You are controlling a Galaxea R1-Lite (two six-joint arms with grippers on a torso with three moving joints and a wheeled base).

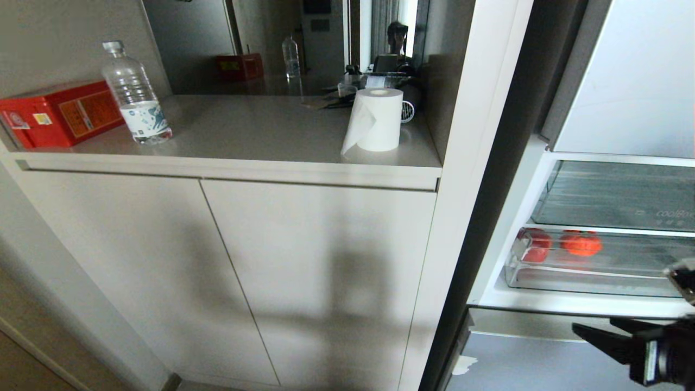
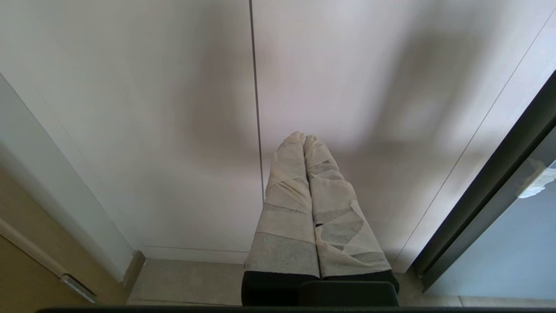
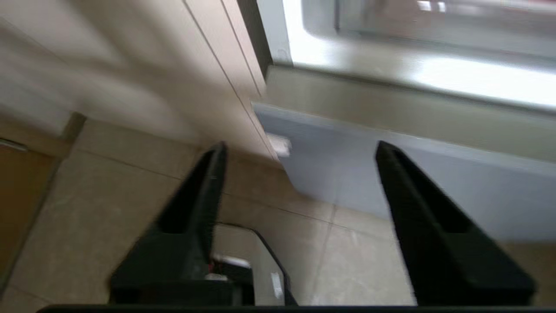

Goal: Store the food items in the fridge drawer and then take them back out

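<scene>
Fridge drawer (image 1: 592,282) — clear plastic, low in the open fridge at the right of the head view, beneath a second clear bin (image 1: 619,198) bearing faint lettering. Inside the drawer, two food items: a round red one (image 1: 535,247) at its left end, an orange-red pumpkin-like one (image 1: 582,243) just beside it toward the middle. Both already stored, hence the second half of the task judged to be in hand: taking them back out.

Right hand (image 1: 600,331) — below and in front of the drawer, at the lower right corner of the head view, before the blue-grey lower fridge panel (image 1: 532,361); fingers (image 3: 195,204) wide apart, nothing between them, no contact with the drawer. Left hand (image 2: 304,141) — tape-wrapped fingers pressed together, empty, aimed at the pale cabinet doors (image 2: 173,108), apparently parked.

Next move, as judged: right hand up and over the drawer's front lip, down onto one item, closed around it; clearance under the bin above likely tight.

Cabinet counter to the left of the fridge, carrying: one clear water bottle (image 1: 134,95), one red box (image 1: 59,114), one roll of white paper (image 1: 376,119), some dark clutter behind the roll. Further bottle and box at the back apparently reflections.
</scene>
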